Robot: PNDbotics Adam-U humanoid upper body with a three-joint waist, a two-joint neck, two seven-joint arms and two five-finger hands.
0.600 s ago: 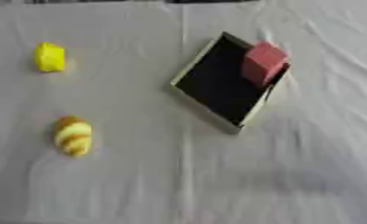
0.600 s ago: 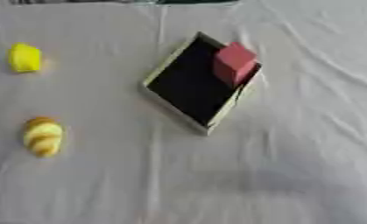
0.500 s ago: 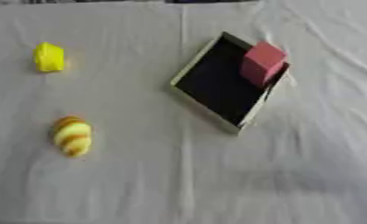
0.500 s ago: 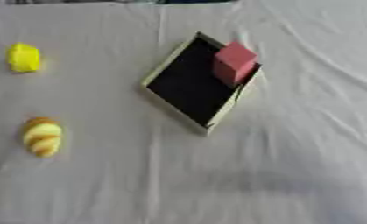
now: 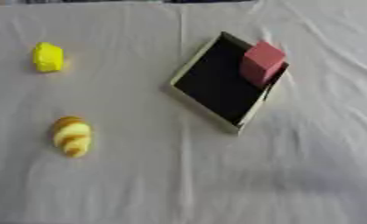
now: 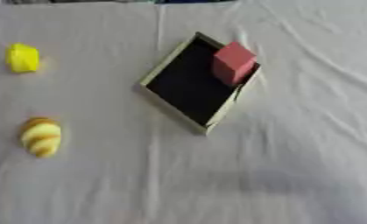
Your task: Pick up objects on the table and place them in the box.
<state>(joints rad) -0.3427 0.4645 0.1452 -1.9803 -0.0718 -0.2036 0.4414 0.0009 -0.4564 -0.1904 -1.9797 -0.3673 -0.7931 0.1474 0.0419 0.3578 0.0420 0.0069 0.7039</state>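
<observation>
Neither arm nor hand shows in either eye view, so the pose of the hands and whether their fingers are straight or curled cannot be told.

The bench (image 5: 293, 183) is covered by a white cloth that looks soft and matte, with long shallow creases running down it and across its right side.

A shallow box (image 5: 217, 83) lies right of centre, turned at a slant so one corner points toward the far edge. Its shape is a flat rectangle with low, pale, cream-coloured walls and a black, even floor. It looks stiff, like card or thin board, though the material cannot be told for sure.

A pink block (image 5: 260, 62) sits inside the box at its far right corner, against the right wall. It is a plain cube-like solid with flat faces and fairly sharp edges, lighter on top and darker on the side facing the camera; it seems to lean a little against the wall.

A yellow lump (image 5: 47, 57) rests on the cloth at the far left, well apart from the box. It is bright, rounded and somewhat blocky, with a smooth surface.

A striped oval thing (image 5: 71, 135) lies nearer, on the left, below the yellow lump and apart from it. It is elongated and rounded, pale yellow with orange-brown bands across it.
</observation>
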